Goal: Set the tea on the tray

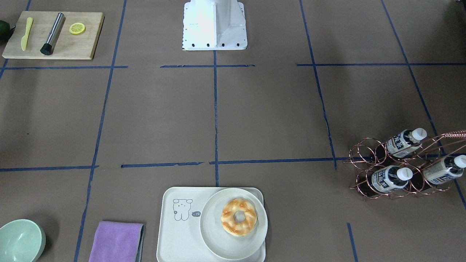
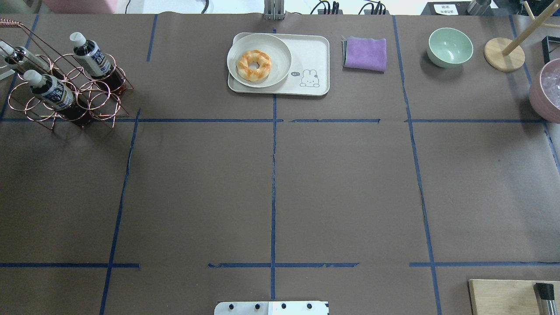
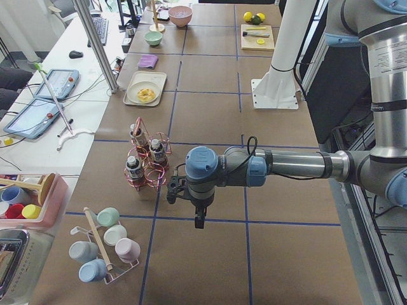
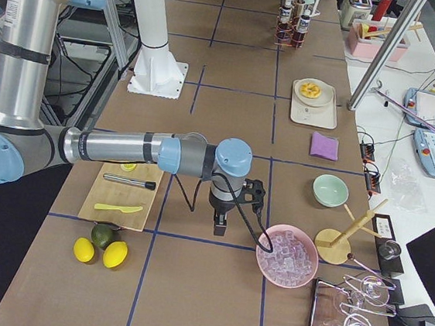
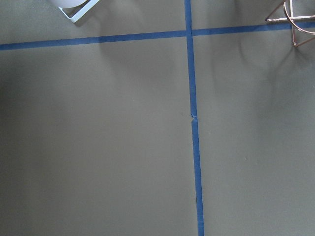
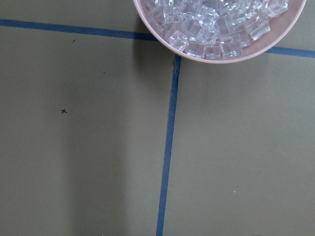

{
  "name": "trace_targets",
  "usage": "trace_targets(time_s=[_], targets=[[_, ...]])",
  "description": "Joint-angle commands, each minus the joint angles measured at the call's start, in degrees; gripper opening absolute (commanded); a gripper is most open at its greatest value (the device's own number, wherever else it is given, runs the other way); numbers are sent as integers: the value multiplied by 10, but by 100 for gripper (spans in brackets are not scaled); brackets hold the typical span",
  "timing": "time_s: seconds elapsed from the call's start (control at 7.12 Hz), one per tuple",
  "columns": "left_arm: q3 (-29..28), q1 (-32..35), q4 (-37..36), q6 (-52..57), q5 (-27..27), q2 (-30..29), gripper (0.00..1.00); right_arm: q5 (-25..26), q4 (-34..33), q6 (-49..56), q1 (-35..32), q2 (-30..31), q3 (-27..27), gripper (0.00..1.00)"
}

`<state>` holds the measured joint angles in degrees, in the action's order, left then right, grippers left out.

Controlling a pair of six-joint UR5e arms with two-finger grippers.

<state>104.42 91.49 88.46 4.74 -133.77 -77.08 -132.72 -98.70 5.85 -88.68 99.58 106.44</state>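
Though three alike lean together, each tea (image 1: 390, 178) is a small clear plastic bottle of dark reddish-brown liquid. It has a white screw cap and a pale printed label. All three sit tilted in the rings of a copper wire rack (image 1: 453, 134) on the robot's left side of the table, well apart from the tray (image 1: 174, 236).

That tray is smooth off-white plastic, rectangular with rounded corners, with a grey line-drawn animal on its bare half. A round white plate (image 1: 218, 243) fills the other half and carries a glossy, twisted ring doughnut (image 1: 229, 218). Just beside the tray lies a folded purple cloth (image 1: 115, 242), and further along stands a pale green bowl (image 1: 20, 242).

The left gripper (image 3: 199, 219) hangs over brown paper near the rack. The right gripper (image 4: 219, 227) hangs between a wooden board (image 4: 117, 195) and a pink bowl (image 6: 221, 59) of clear ice cubes. For both, I cannot tell whether the fingers are spread or pressed together.
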Motion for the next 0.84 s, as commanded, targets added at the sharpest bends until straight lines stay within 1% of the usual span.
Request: trace_targets(time_s=[0.0, 0.28, 0.42, 0.56, 0.7], targets=[[1, -2, 0, 0, 0, 0, 100, 0, 1, 0, 1, 0, 0, 100], [-2, -3, 0, -2, 3, -10, 100, 0, 8, 0, 1, 0, -1, 100], [-5, -3, 0, -3, 7, -38, 100, 0, 8, 0, 0, 0, -1, 100], [-26, -3, 9, -5, 11, -97, 100, 0, 8, 0, 1, 0, -2, 100], [-56, -3, 11, -5, 12, -132, 100, 0, 8, 0, 0, 0, -2, 100]])
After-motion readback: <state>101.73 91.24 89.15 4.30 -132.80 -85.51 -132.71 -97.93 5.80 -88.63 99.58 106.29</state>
